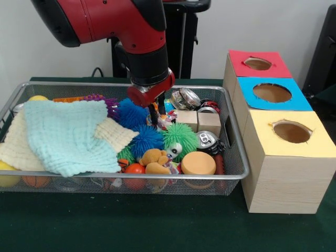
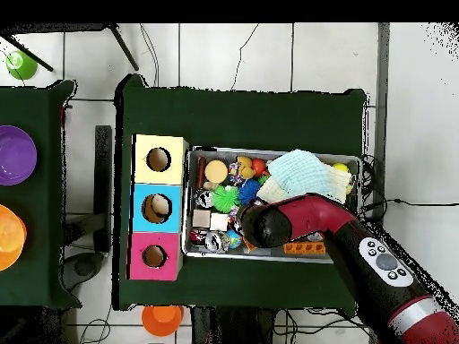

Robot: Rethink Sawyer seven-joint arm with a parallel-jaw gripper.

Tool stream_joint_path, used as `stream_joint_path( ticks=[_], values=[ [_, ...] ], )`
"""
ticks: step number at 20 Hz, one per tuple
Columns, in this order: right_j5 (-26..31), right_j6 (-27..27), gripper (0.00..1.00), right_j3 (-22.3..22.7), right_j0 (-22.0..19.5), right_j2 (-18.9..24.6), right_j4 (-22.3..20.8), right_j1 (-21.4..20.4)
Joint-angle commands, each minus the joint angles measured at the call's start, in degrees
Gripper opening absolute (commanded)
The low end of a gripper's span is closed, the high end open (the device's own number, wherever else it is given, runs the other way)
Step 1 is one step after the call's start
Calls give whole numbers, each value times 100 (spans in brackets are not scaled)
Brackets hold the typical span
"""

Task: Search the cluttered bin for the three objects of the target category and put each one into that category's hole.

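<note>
The wire mesh bin (image 1: 131, 177) is full of clutter; it also shows in the overhead view (image 2: 269, 150). My gripper (image 1: 153, 115) reaches down into the bin's middle, between a blue fuzzy ball (image 1: 131, 113) and a wooden block (image 1: 187, 118). A small piece of red, blue and white patterned cloth (image 1: 167, 121) shows just right of it, touching or very close. Another patterned bundle shows. The yellow-topped box's round hole (image 1: 291, 131) is right of the bin and empty; it also shows in the overhead view (image 2: 159, 159). In the overhead view the arm's wrist (image 2: 262, 224) hides the gripper.
A mint cloth (image 1: 65, 134) on a cream cloth (image 1: 116, 134) covers the bin's left half. A green fuzzy ball (image 1: 181, 137), cans (image 1: 209, 140), an orange disc (image 1: 198, 163) and a plush bear (image 1: 155, 160) fill the right half. Blue-topped (image 1: 272, 93) and red-topped (image 1: 258, 63) holes lie beyond the yellow one.
</note>
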Motion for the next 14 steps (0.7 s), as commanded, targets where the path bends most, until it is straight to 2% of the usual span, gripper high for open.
stream_joint_path(
  ticks=[1,7,9,14],
  values=[
    [747,-833,0,-404,49,-158,-112,174],
    [805,-869,0,-417,23,-110,-67,203],
    [662,-824,0,-380,-43,-2,-4,199],
    [645,-655,0,-56,-135,323,372,-419]
  ],
)
